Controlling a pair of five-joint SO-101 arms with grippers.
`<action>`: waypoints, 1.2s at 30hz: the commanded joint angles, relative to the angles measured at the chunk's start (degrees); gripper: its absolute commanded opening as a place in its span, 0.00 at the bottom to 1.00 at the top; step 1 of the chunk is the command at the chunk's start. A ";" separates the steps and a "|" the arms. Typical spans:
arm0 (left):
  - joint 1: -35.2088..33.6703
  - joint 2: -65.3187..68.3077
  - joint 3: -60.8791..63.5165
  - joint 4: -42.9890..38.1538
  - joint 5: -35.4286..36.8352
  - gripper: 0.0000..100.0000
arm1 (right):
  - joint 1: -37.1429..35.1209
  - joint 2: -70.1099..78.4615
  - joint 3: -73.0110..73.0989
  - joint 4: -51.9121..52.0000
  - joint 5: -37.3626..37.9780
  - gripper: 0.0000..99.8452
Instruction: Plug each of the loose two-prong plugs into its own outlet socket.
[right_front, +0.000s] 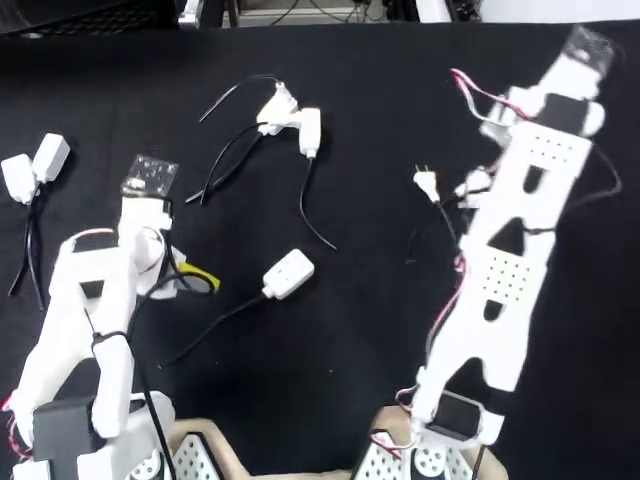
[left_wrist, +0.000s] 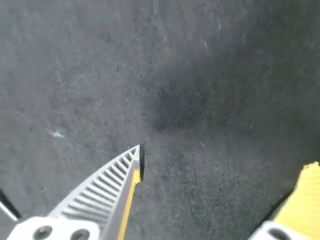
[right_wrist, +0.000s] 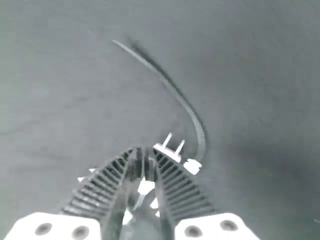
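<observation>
plug (right_wrist: 170, 150): white, two prongs; on the table (right_front: 330, 385) just past the right gripper's (right_wrist: 146, 152) tips, touching neither of its fingers (right_wrist: 175, 175); prongs pointing away from that gripper
plug cable (right_wrist: 175, 95): black, thin; leaving the plug's side and curving off, away from the right gripper
right gripper: narrow; fingers drawn almost together with a thin slit between them; plug outside the slit, below the tips; seen from above (right_front: 468, 187) just beside the plug (right_front: 428, 183)
left gripper (left_wrist: 225, 159): wide open; nothing between the fingers; hanging over bare black table; well apart from the plug
loose socket (right_front: 288, 273): white block on a black cable; lying between the two grippers, nearer the left gripper (right_front: 190, 280), touching neither
joined pair (right_front: 300, 125): white plug and socket pressed together, black cables trailing; beyond the loose socket from the left gripper, well apart from both grippers
side pair (right_front: 35, 165): two white blocks touching, black cables; on the side of the left gripper away from the plug
table: black, matte
</observation>
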 joint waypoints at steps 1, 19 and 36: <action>-0.57 -2.02 1.45 -1.58 3.34 0.46 | -4.92 -6.46 -1.63 2.11 -0.09 0.01; -7.43 -32.18 26.86 -21.19 19.60 0.46 | -6.51 -1.63 0.31 2.11 -4.48 0.08; -7.52 -64.79 41.54 -17.76 19.78 0.46 | -1.67 18.33 4.18 -10.99 -10.81 0.24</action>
